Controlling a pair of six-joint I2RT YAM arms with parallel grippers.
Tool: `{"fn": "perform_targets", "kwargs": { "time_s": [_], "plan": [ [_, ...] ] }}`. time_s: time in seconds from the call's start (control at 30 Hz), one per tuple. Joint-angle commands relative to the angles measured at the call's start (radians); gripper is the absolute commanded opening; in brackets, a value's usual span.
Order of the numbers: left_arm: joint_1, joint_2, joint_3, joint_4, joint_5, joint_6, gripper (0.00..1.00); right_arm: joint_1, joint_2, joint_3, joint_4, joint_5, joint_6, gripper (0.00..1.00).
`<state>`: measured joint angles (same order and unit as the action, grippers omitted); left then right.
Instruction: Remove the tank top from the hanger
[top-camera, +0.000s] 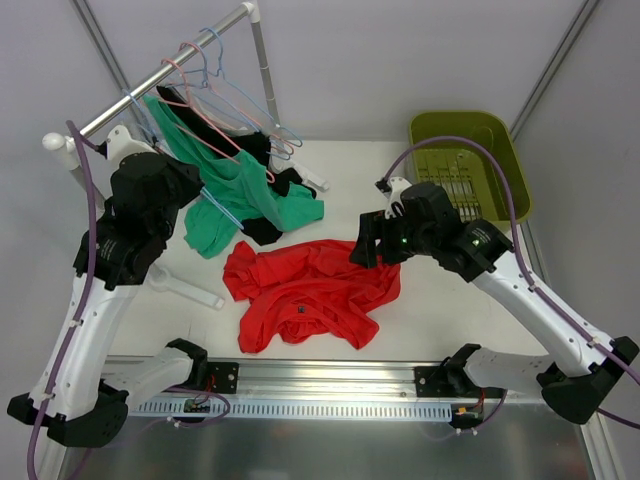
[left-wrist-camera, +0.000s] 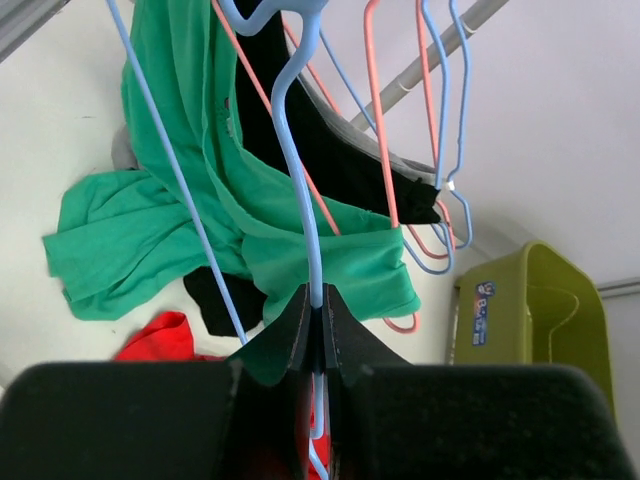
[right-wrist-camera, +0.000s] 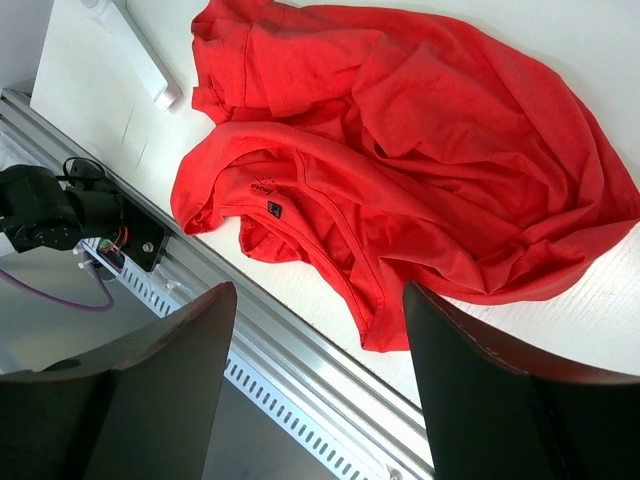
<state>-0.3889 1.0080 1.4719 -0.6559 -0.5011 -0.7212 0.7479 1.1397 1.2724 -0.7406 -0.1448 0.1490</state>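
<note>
Over on the left, the silver metal rail (top-camera: 160, 75) carries several wire hangers. The left gripper (left-wrist-camera: 316, 310) has its jaws pressed together on the sloping shoulder wire of a light-blue wire hanger (left-wrist-camera: 300, 180). The green cotton garment is draped over a pink hanger behind that one, with its long axis falling from the rail down and rightward until the hem rests on the white table (top-camera: 420, 300). Further right, the right gripper (right-wrist-camera: 318, 300) hovers with its jaws spread above a crumpled red fabric shirt (top-camera: 310, 290). That free arm has nothing to pull off the held hanger, because it is already empty. An olive plastic basket (top-camera: 455, 118) sits at the far right.
</note>
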Motion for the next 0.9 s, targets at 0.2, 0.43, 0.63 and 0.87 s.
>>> {"fn": "perform_targets", "kwargs": {
  "time_s": [0.2, 0.43, 0.63, 0.87],
  "plan": [
    [0.012, -0.057, 0.034, 0.002, -0.016, 0.058, 0.00, 0.002, 0.069, 0.097, -0.026, -0.042, -0.039, 0.72],
    [0.151, -0.048, -0.025, 0.002, 0.102, 0.063, 0.00, 0.002, 0.097, 0.123, -0.031, -0.061, -0.043, 0.73],
    [0.231, -0.060, -0.125, 0.019, 0.203, -0.026, 0.00, 0.004, 0.110, 0.133, -0.040, -0.068, -0.048, 0.73],
    [0.229, -0.115, -0.193, 0.027, 0.225, -0.081, 0.23, 0.008, 0.153, 0.142, -0.042, -0.090, -0.055, 0.97]
  ]
}}
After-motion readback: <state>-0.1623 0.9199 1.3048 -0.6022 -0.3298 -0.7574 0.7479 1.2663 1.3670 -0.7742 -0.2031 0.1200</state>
